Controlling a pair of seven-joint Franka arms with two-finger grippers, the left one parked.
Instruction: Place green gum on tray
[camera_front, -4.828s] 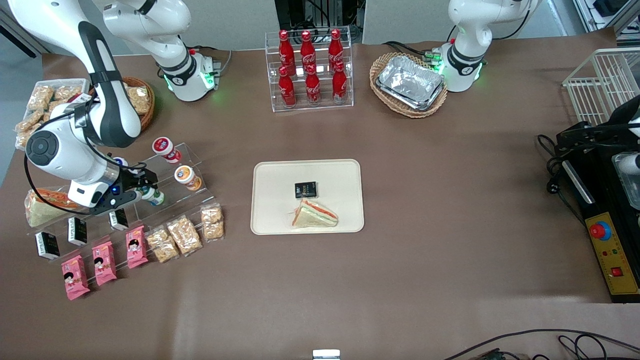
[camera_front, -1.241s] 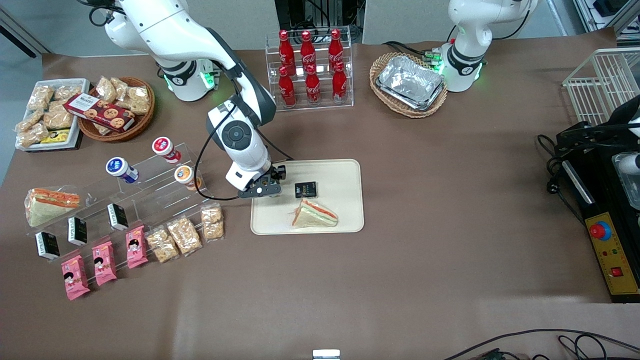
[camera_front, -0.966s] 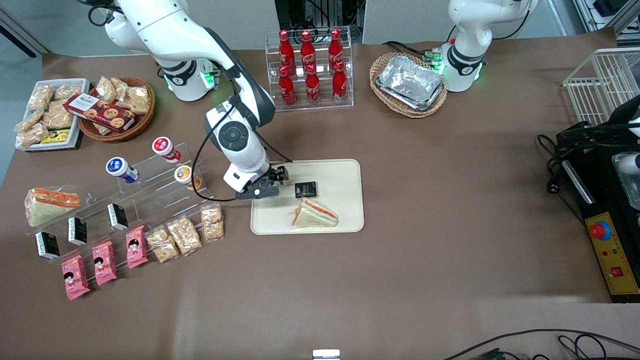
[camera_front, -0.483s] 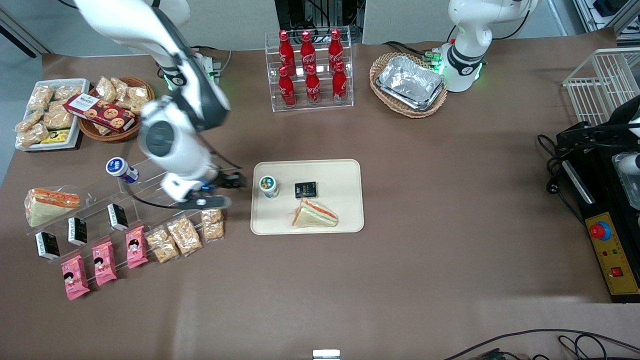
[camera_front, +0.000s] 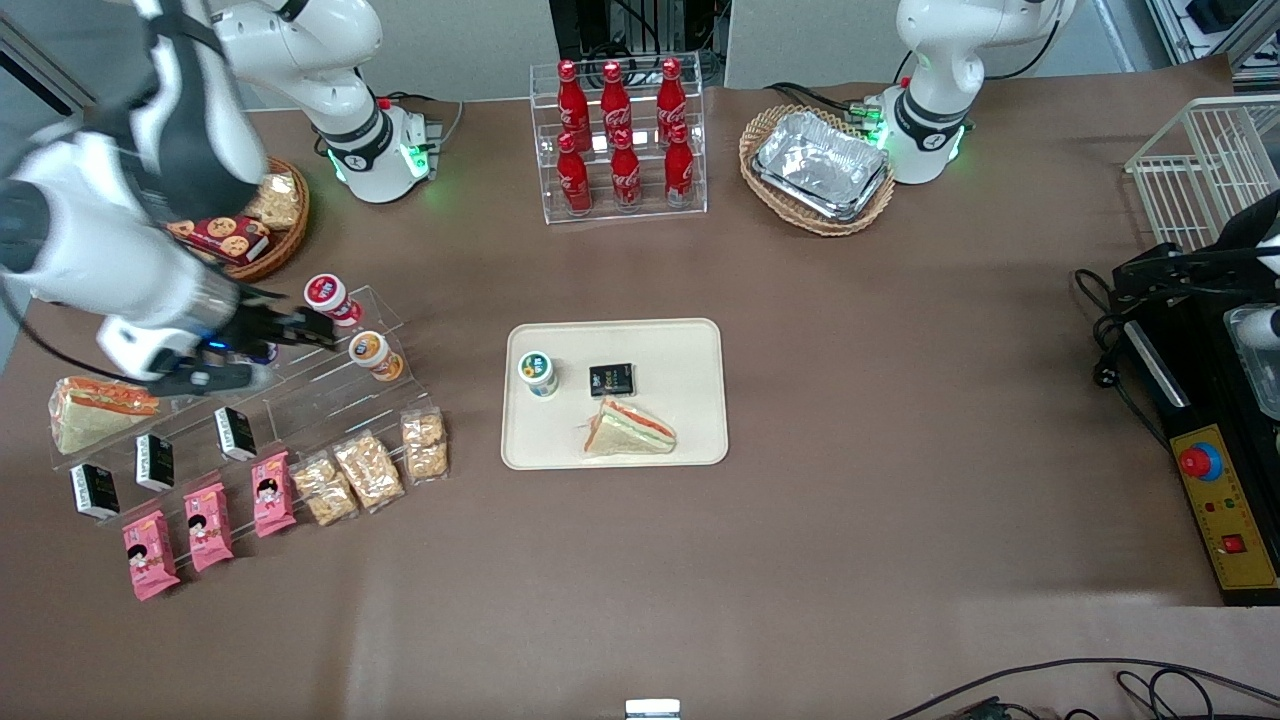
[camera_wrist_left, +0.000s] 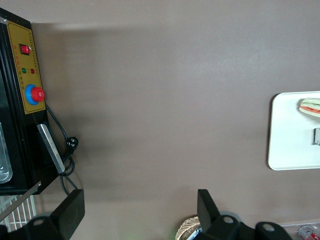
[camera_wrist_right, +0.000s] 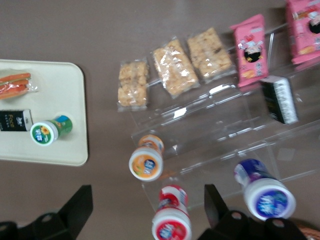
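The green gum stands upright on the cream tray, near the tray's edge toward the working arm's end, beside a black packet. It also shows in the right wrist view on the tray. My right gripper is open and empty. It hovers above the clear acrylic stand, well away from the tray toward the working arm's end. In the right wrist view the gripper has its fingers spread wide over a red-lidded bottle.
An orange-lidded bottle and the red-lidded bottle sit on the stand; a blue-lidded bottle shows beside them. A sandwich lies on the tray. Snack packs lie nearer the front camera than the stand. A cola rack stands farther back.
The gripper let go of the green gum on the tray. It then drew back fast toward the working arm's end, and now hovers over the acrylic stand.
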